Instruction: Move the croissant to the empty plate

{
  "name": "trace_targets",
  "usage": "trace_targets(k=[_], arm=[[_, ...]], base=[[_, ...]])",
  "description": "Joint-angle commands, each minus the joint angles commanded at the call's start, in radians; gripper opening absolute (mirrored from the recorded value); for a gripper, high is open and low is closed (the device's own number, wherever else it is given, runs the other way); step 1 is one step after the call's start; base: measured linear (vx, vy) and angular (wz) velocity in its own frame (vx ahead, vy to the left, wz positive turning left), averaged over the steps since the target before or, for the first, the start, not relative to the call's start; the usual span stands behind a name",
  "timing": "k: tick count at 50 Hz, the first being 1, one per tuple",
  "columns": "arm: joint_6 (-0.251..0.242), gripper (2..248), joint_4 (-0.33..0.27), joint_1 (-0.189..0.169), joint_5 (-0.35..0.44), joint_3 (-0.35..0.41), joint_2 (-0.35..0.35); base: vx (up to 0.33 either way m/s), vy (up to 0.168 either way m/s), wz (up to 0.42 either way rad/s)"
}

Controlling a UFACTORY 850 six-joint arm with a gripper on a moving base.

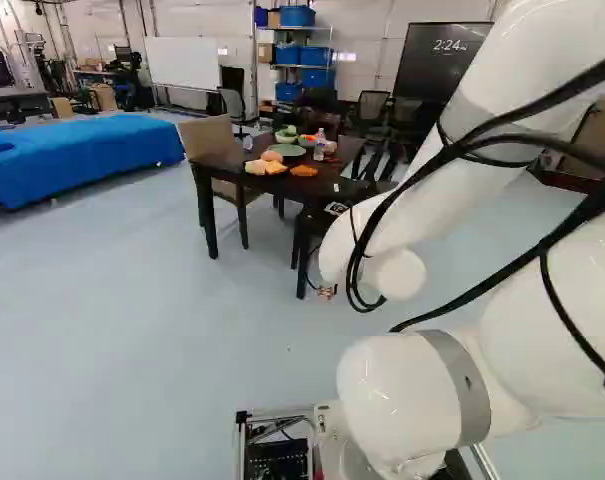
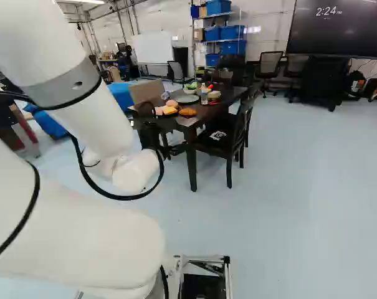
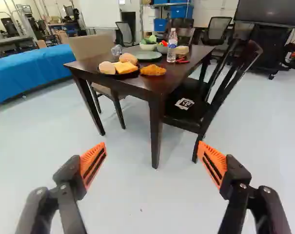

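Note:
The golden-brown croissant (image 3: 153, 70) lies near the close corner of the dark table (image 3: 162, 84), also visible in the left base view as a small orange shape (image 1: 304, 171). Behind it on the same table rests the empty green plate (image 3: 148, 55), which shows in the right base view too (image 2: 187, 98). My gripper (image 3: 152, 158) stands open in the wrist view, its orange-padded fingers wide apart with nothing between them. Croissant and table are well ahead of it, some distance away. In the base views I cannot make out the fingers clearly.
Beside the croissant is a dark plate with bread and yellow slices (image 3: 119, 75). A water bottle (image 3: 172, 46) and bowls (image 3: 148, 46) stand farther back. Dark chairs (image 3: 206, 105) flank the table's right side, a beige chair (image 3: 91, 46) its left. A blue-covered bed (image 1: 77, 155) lies left.

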Motion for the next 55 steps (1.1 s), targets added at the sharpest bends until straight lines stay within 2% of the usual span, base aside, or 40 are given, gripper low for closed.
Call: trace_targets(k=[36,55], arm=[[0.0,247,0.0,0.0,0.0,0.0,0.0],[0.0,247,0.0,0.0,0.0,0.0,0.0]], base=[[0.146,0.026,-0.013],[0.145,0.02,-0.185]])
